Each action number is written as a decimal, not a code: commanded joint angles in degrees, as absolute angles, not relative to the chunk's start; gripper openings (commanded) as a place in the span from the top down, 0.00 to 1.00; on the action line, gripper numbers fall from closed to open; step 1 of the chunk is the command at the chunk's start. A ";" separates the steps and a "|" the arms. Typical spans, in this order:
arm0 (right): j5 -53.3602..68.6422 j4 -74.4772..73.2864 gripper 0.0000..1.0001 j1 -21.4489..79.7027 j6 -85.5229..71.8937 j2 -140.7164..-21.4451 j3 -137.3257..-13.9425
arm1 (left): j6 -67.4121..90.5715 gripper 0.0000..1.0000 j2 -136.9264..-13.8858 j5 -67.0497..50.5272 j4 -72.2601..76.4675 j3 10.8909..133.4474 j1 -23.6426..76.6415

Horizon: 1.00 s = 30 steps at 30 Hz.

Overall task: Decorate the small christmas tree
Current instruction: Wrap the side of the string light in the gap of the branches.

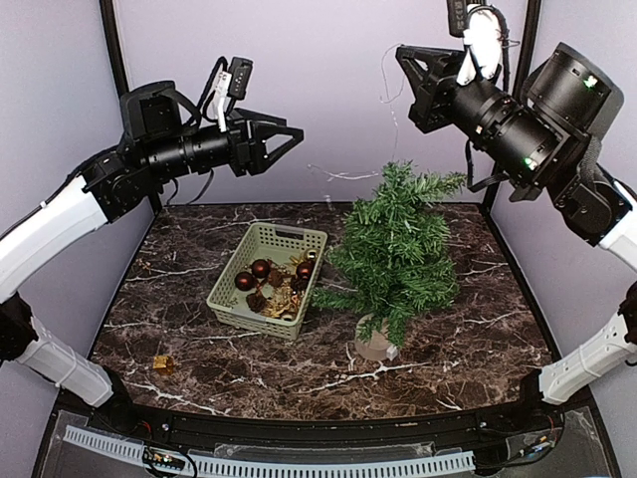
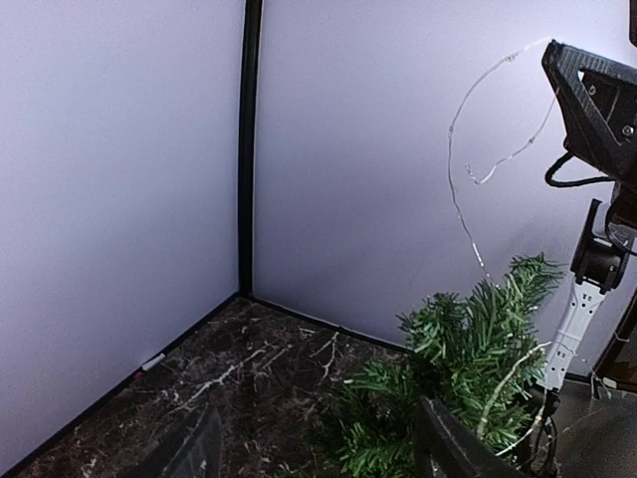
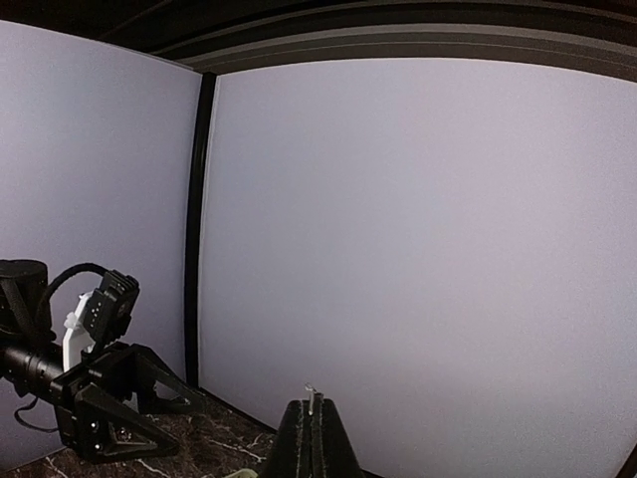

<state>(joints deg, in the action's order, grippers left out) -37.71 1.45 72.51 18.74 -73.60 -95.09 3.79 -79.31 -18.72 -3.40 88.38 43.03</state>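
Note:
The small christmas tree (image 1: 393,249) stands right of centre on its tan wooden base (image 1: 375,342); it also shows in the left wrist view (image 2: 468,378). My right gripper (image 1: 400,52) is high above the tree, shut on a thin silver wire string (image 1: 384,92) that hangs down to the treetop. The wire's end pokes out between the closed tips (image 3: 315,403). The wire (image 2: 453,169) loops from the gripper down to the tree. My left gripper (image 1: 299,134) is open and empty, held high at the left and pointing toward the tree (image 2: 318,453).
A pale green basket (image 1: 284,236) left of the tree holds dark red balls (image 1: 261,269) and gold ornaments. A small gold object (image 1: 162,363) lies near the front left. Lilac walls enclose the dark marble table (image 1: 478,329).

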 commanded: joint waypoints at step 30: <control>-27.01 1.64 1.00 69.49 14.43 -78.84 -102.93 | 21.71 0.22 -75.83 -35.41 22.18 64.82 41.55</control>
<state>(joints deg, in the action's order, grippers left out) -28.53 0.21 69.82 15.79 -80.29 -102.41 19.66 -74.06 -31.99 17.26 64.45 41.71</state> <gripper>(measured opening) 0.006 0.810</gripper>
